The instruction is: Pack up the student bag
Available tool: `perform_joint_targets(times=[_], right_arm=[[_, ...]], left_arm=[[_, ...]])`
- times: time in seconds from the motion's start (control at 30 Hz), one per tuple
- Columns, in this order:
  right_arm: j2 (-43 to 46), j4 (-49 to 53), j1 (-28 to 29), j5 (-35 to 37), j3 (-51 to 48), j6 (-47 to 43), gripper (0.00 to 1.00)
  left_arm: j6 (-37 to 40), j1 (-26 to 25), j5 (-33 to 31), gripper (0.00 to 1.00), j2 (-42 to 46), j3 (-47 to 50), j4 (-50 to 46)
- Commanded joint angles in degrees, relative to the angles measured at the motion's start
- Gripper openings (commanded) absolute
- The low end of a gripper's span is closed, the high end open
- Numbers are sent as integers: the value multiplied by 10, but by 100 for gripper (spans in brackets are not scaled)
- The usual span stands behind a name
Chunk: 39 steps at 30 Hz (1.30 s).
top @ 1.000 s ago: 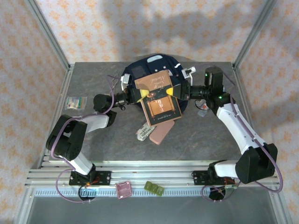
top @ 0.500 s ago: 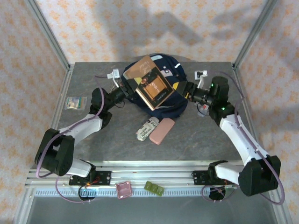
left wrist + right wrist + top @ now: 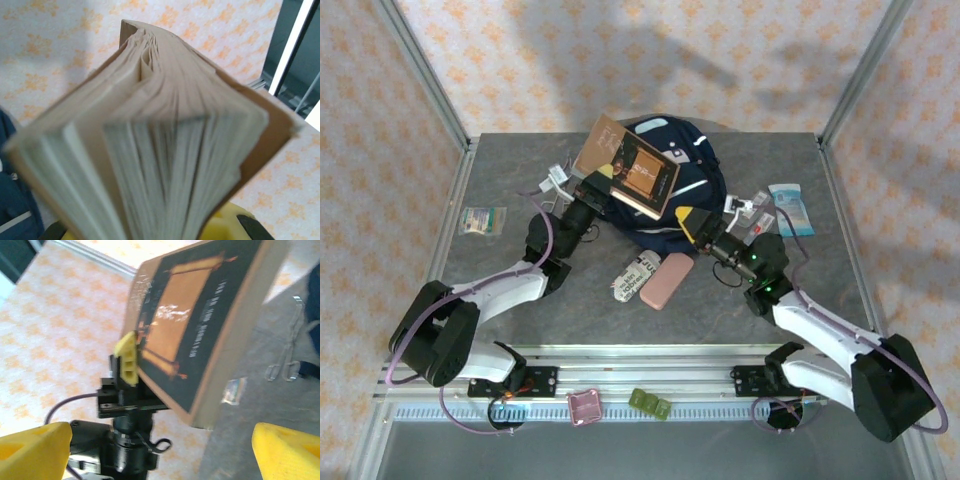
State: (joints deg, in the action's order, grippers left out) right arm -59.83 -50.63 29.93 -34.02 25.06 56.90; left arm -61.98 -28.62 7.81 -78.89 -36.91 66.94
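with left claw (image 3: 603, 188) clamped on one corner of book (image 3: 638, 170), holds it tilted above bag (image 3: 685, 190) at far middle of desk (image 3: 570, 310); spreads right claw (image 3: 692, 222) wide beside bag. could slip, twist or fan open from that lone corner hold, landing off bag.

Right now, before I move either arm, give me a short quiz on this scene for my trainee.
1. True or false: the book is already inside the backpack.
2. Which gripper holds the book? A) left gripper B) right gripper C) both
3. What colour is the case lying on the table in front of the backpack?
Key: 1. False: it is held up in the air. 2. A: the right gripper is open and holds nothing. 3. Pink.
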Motion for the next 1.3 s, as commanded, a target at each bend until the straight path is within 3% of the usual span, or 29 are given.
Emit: perform_joint_targets(times=[0.0, 0.27, 0.57, 0.73, 0.83, 1.07, 1.13, 1.2, 1.27], right_arm=[[-27, -123, 47, 61, 14, 19, 92], [-116, -259, 153, 209, 17, 3, 92], [-194, -296, 159, 276, 69, 34, 90], [-230, -295, 159, 290, 108, 61, 83], [-249, -295, 158, 300, 120, 81, 73], [-268, -286, 137, 266, 127, 106, 5], [-262, -277, 124, 255, 122, 111, 0], [-252, -268, 111, 238, 120, 105, 0], [-229, -230, 90, 212, 120, 94, 0]], left_arm=[[14, -22, -77, 0, 5, -5, 122], [34, -55, -120, 0, -15, -32, 137], [41, -84, -139, 0, -17, -29, 142], [38, -100, -146, 0, -31, -23, 164], [45, -113, -150, 0, -40, -23, 178], [75, -116, -129, 1, -21, -11, 153], [81, -116, -112, 17, -15, -6, 137], [85, -115, -111, 44, -6, 10, 129], [96, -110, -109, 57, 14, 31, 101]])
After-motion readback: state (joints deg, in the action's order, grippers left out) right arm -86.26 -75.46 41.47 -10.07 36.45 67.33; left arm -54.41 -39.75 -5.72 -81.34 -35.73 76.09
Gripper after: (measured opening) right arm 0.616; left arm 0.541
